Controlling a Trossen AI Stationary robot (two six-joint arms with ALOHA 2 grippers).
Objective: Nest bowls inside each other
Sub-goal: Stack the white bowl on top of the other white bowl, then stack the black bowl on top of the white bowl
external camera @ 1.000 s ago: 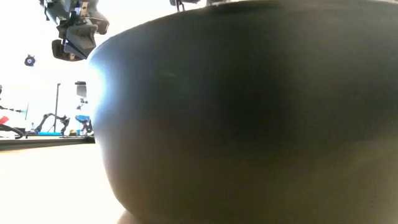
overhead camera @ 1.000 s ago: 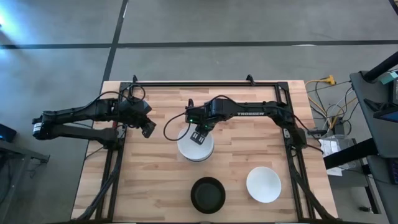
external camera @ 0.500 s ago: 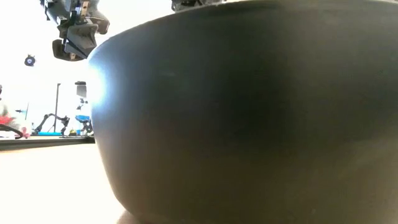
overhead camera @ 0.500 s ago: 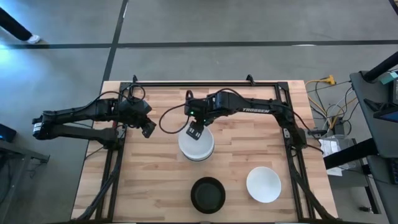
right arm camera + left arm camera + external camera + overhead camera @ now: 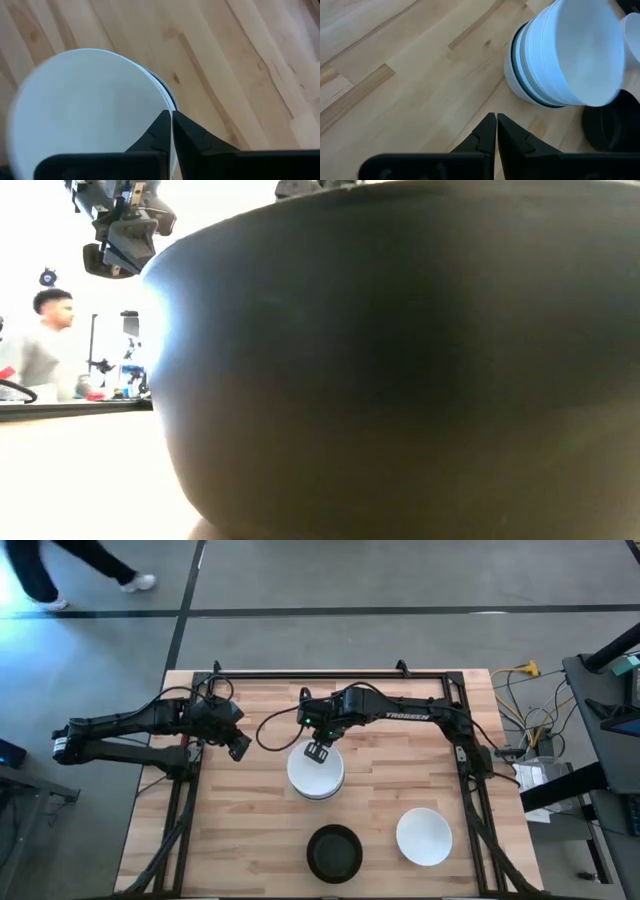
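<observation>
Nested stack of bowls [image 5: 316, 773] mid-table: white on top, a dark band lower down (seen from left wrist), top bowl slightly tilted. Black bowl [image 5: 334, 852] at front edge, fills the low view. Lone white bowl [image 5: 423, 836] front right, just beside the black one, not touching. Right gripper [image 5: 318, 750] over the stack's back rim, fingers pressed together, holding nothing. Left gripper [image 5: 238, 746] near the table's left edge, also closed, empty. Bare wood all round the stack on table [image 5: 250, 830].

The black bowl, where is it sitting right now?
In the high view, the black bowl sits at the table's near edge, between the white stack and a lone white bowl.
</observation>
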